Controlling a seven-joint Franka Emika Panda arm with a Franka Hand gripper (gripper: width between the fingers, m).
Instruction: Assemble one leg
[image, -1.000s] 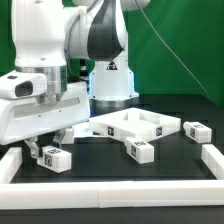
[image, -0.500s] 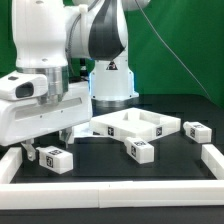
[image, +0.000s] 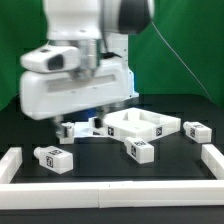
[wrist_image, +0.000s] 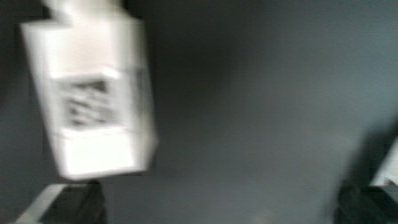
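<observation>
A leg (image: 52, 157), a short white peg with a square tag, lies on the black table at the exterior view's front left. My gripper (image: 80, 120) hangs above and behind it, apart from it, under the big white hand. In the wrist view another leg lies lengthwise beyond my dark fingertips (wrist_image: 68, 206), and nothing is between them; the gripper (wrist_image: 217, 208) is open and empty. More legs lie at the middle (image: 140, 150), at the right (image: 197, 131) and beside the panel (image: 98, 127).
The wide flat white square panel (image: 128, 120) lies at the middle back. Low white walls border the table at the front (image: 110, 190), left (image: 10, 165) and right (image: 212, 158). The robot base stands behind.
The hand has risen and moved toward the exterior view's right, away from the front-left leg. That leg stays on the table where it was.
</observation>
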